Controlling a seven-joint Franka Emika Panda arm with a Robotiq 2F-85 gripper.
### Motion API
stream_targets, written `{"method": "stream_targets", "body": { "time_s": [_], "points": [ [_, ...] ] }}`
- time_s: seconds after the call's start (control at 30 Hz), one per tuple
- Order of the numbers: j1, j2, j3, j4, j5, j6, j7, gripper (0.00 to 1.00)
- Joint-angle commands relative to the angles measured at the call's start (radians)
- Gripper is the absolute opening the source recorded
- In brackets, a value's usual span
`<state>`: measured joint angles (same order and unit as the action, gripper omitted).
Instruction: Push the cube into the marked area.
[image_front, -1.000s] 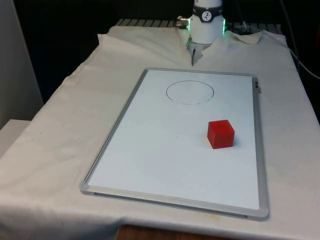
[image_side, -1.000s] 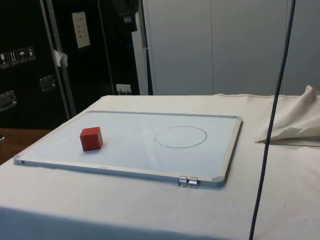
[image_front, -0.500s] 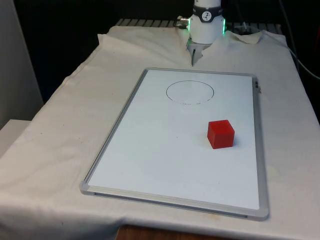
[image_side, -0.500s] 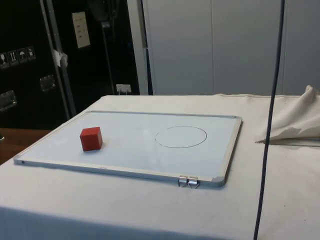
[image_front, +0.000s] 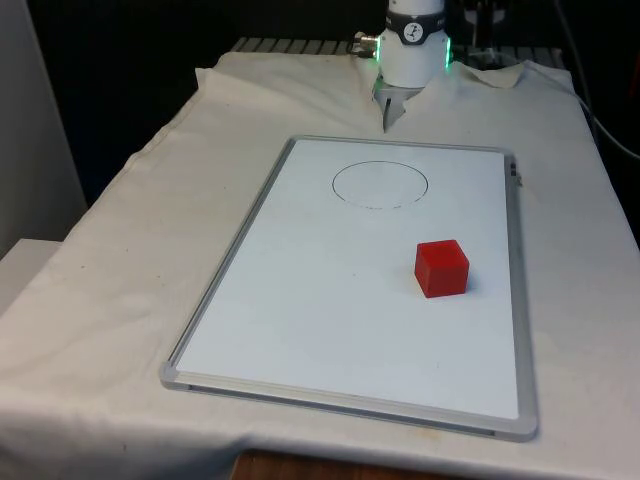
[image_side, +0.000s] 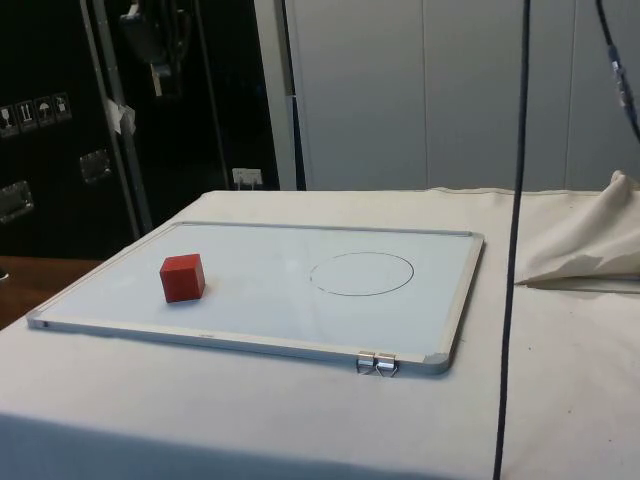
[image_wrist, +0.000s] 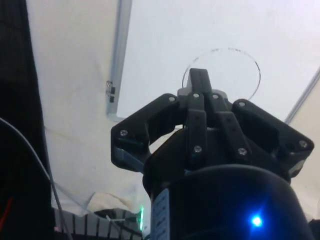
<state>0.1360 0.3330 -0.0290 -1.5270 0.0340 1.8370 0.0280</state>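
1. Whiteboard (image_front: 300, 300): lies flat on the cloth-covered counter (image_front: 120, 260), one short edge toward the counter's robot-end edge.
2. Circle (image_front: 380, 184): drawn on the board near that short edge (this is the marked area).
3. Cube (image_front: 441, 268): red, resting flat on the board. It is well apart from the circle, toward the counter's opposite edge and nearer the board's long edge on the front view's right. No part of it touches the line.
4. Clip (image_side: 376, 364): fixed to the board frame beside a robot-end corner.
5. Gripper (image_wrist: 199, 80): high above the board near the circle, clear of the cube. The jaws are closed together with nothing between them.
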Motion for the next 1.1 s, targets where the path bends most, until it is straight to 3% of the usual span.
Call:
{"method": "stream_targets", "body": {
  "time_s": [0.0, 0.13, 0.17, 0.37, 0.43, 0.73, 0.77, 0.83, 1.07],
  "points": [
    [0.004, 0.029, 0.004, 0.029, -0.004, -0.001, 0.010, 0.00],
    [0.005, 0.089, 0.016, 0.091, -0.005, 0.011, 0.016, 0.00],
    [0.000, 0.076, 0.017, 0.079, -0.001, 0.009, 0.009, 0.00],
    [0.009, 0.168, 0.025, 0.168, -0.007, 0.043, 0.021, 0.00],
    [0.005, 0.168, 0.027, 0.168, -0.003, 0.047, 0.014, 0.00],
    [0.019, 0.284, 0.035, 0.275, -0.022, 0.095, 0.024, 0.00],
    [0.014, 0.276, 0.038, 0.268, -0.018, 0.094, 0.018, 0.00],
    [0.021, 0.306, 0.038, 0.292, -0.028, 0.103, 0.023, 0.00],
    [0.020, 0.370, 0.049, 0.327, -0.063, 0.132, -0.012, 0.00]
  ]
}}
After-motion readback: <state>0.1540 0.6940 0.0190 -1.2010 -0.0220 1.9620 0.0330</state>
